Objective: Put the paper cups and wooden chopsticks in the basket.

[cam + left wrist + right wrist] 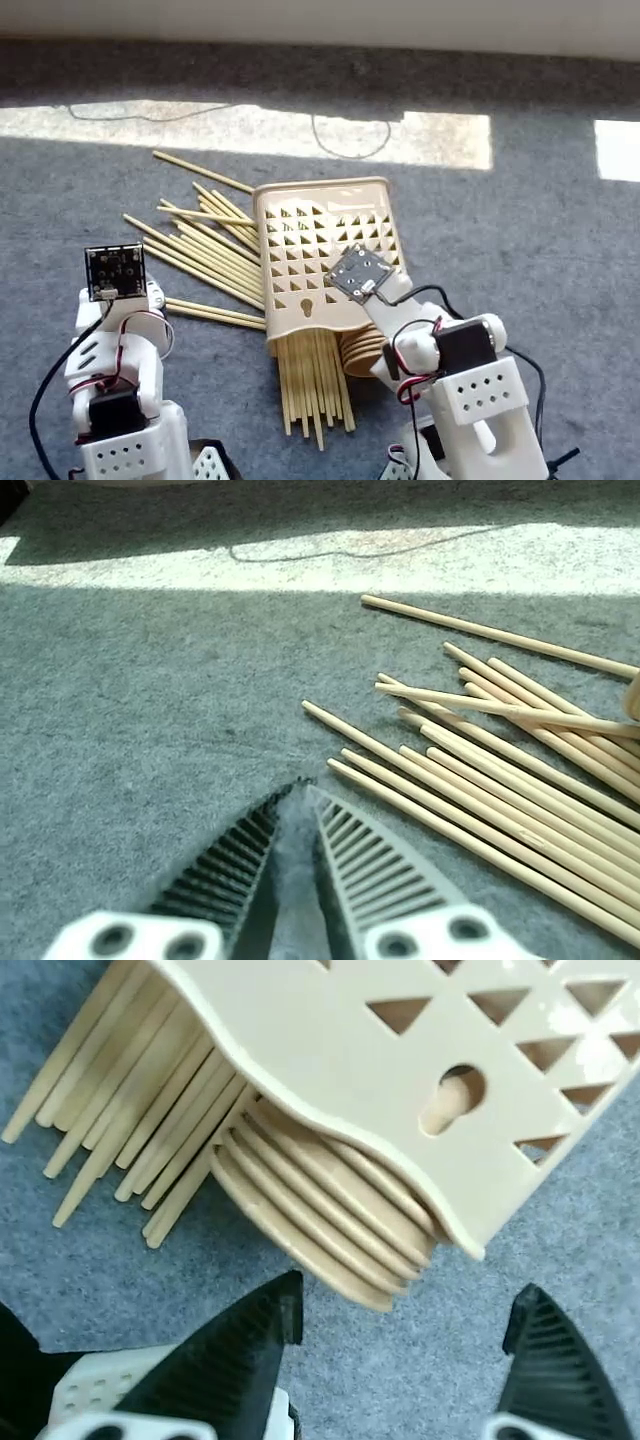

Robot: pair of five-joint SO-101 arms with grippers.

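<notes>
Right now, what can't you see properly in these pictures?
- High view: the basket covers most of the paper cups, so they cannot be counted.
- Right wrist view: the basket hides the far ends of the cups and of the chopsticks beside them.
- Left wrist view: the picture's edge cuts off the loose chopsticks, so their far ends are missing.

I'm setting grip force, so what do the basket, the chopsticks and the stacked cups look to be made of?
Basket: likely moulded plastic, beige and slightly glossy, with clean-edged triangular cut-outs.
Chopsticks: pale wood or bamboo, matte, round and tapered.
Stacked cups: probably paper, matte tan, with thin rolled rims nested closely. The look alone does not rule out thin plastic.
</notes>
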